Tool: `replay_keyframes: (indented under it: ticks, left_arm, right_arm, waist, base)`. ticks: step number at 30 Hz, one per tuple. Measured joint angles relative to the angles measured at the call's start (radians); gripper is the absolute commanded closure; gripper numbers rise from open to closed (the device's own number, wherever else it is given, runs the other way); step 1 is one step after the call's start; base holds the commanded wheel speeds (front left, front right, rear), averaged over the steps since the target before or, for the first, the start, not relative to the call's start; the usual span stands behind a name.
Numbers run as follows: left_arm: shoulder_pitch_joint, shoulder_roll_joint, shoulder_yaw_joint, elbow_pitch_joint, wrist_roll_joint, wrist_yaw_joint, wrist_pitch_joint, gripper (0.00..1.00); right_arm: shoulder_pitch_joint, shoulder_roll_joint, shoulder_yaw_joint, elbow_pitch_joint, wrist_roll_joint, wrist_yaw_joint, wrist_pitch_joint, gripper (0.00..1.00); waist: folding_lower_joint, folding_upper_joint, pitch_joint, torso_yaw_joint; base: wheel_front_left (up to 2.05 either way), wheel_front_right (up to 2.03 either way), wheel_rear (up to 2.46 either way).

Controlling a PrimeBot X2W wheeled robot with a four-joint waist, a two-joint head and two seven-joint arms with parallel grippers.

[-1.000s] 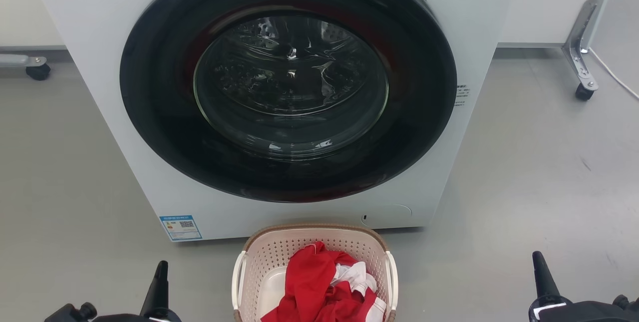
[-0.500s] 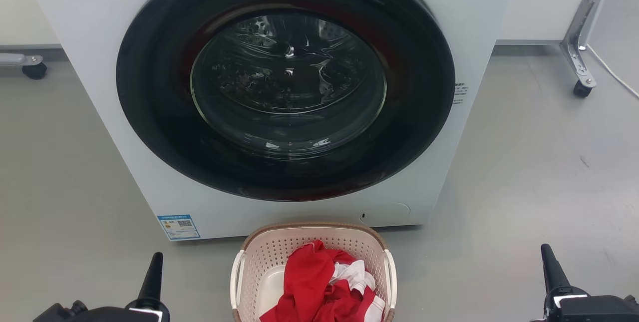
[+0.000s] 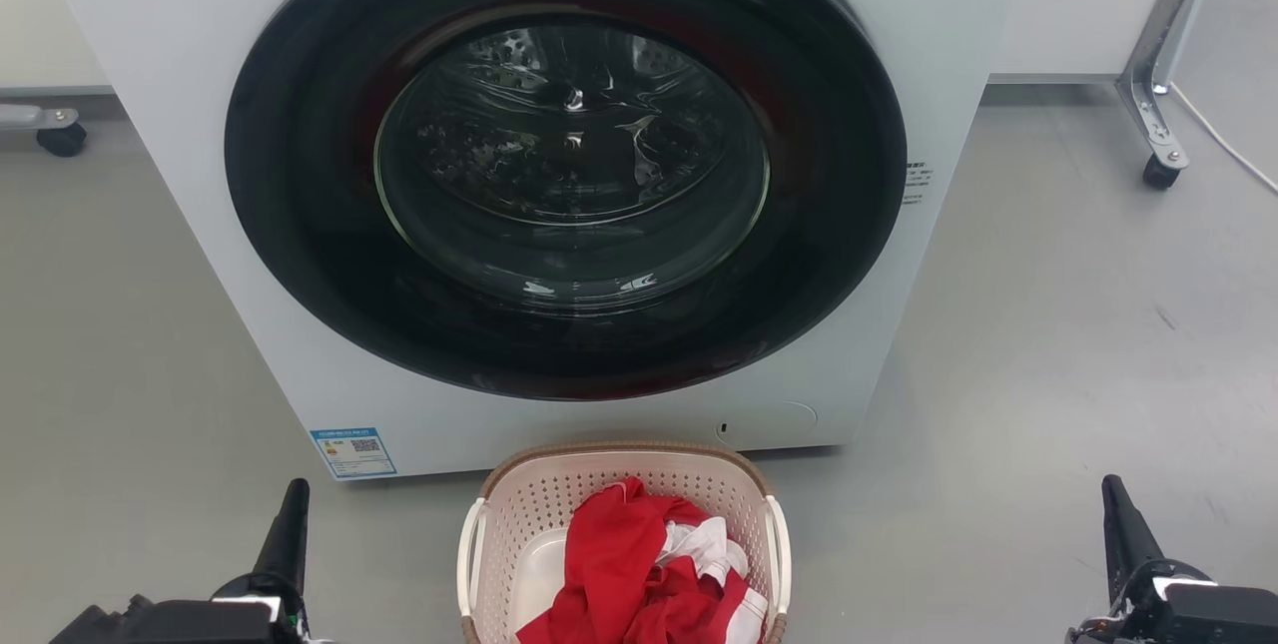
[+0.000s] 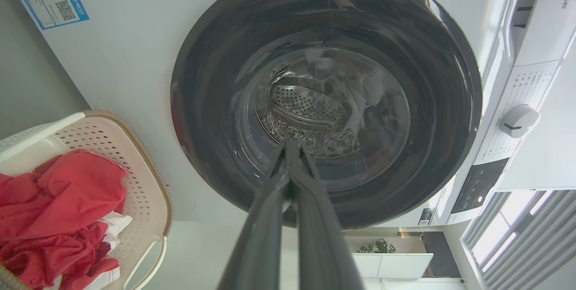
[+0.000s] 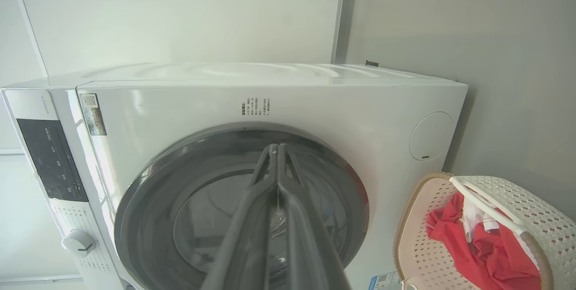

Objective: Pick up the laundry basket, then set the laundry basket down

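The laundry basket (image 3: 529,504) stands on the floor just in front of the washer, cream-pink and perforated with a brown rim and white side handles. Red and white clothes (image 3: 639,574) fill it. It also lies at the lower left of the left wrist view, laundry basket (image 4: 144,191), and at the lower right of the right wrist view, laundry basket (image 5: 418,240). My left gripper (image 3: 290,504) is well to the basket's left, fingers shut and holding nothing. My right gripper (image 3: 1116,504) is far to its right, also shut and holding nothing. Both point toward the washer.
A white front-loading washer (image 3: 200,185) with a closed round dark door (image 3: 569,165) stands right behind the basket. Wheeled metal legs (image 3: 1158,125) stand at the back right, a caster (image 3: 60,137) at the back left. Grey floor stretches to both sides.
Both grippers have spread outward, the left farther left and the right farther right of the basket. The head view has shifted slightly. The basket stays in place.
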Motion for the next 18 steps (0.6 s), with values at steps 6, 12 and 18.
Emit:
replay_keyframes:
  ticks: [6,12,18]
  left_arm:
    - [-0.018,-0.002,0.012,0.008,-0.071,-0.009,0.016,1.0]
    - [-0.018,-0.003,0.013,0.009,-0.073,-0.009,0.016,1.0]
    - [-0.018,-0.003,0.013,0.01,-0.073,-0.009,0.016,1.0]
  right_arm:
    - [-0.008,0.0,-0.015,0.015,0.06,0.012,0.016,1.0]
    - [-0.019,0.0,-0.015,0.015,0.06,0.013,0.016,1.0]
    - [-0.02,0.0,-0.015,0.015,0.061,0.013,0.016,1.0]
  waist:
    - [0.0,0.0,0.001,-0.001]
    - [-0.0002,0.0,0.001,-0.001]
    - [-0.0002,0.0,0.001,-0.001]
  base:
    - [0.0,0.0,0.0]
    - [0.0,0.0,0.0]
    - [0.0,0.0,0.0]
